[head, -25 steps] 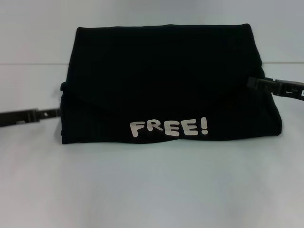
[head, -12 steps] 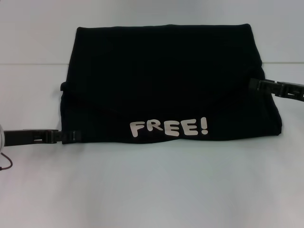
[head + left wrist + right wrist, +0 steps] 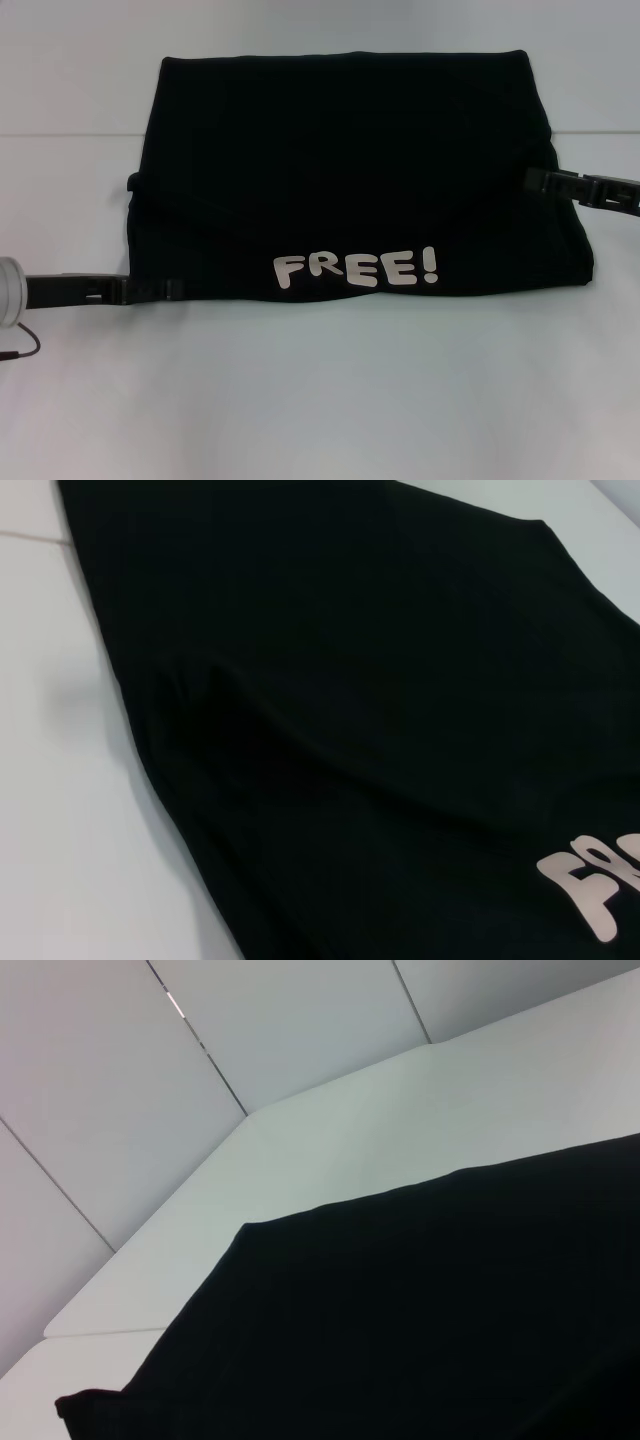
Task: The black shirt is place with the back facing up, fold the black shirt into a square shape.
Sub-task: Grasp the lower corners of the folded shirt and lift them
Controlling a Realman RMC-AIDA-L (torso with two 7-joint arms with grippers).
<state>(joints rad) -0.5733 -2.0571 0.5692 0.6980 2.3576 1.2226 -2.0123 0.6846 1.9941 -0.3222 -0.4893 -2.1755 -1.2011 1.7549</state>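
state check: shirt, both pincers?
shirt: folded into a rough rectangle, flat on the table, "FREE!" print up along the near edge
left pincer: low at the shirt's near-left corner, tip at the cloth edge
right pincer: at the shirt's right edge, about mid-height

Both gripper tips vanish against the black shirt (image 3: pixel 350 170), but the left gripper is empty; the right one's grip seems unreadable, and so does whether either is open; the wrist views crop them.

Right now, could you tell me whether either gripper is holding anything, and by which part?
The left one isn't holding anything; for the right one it cannot be told. The left gripper sits at the black shirt's near-left corner, the right gripper at its right edge.
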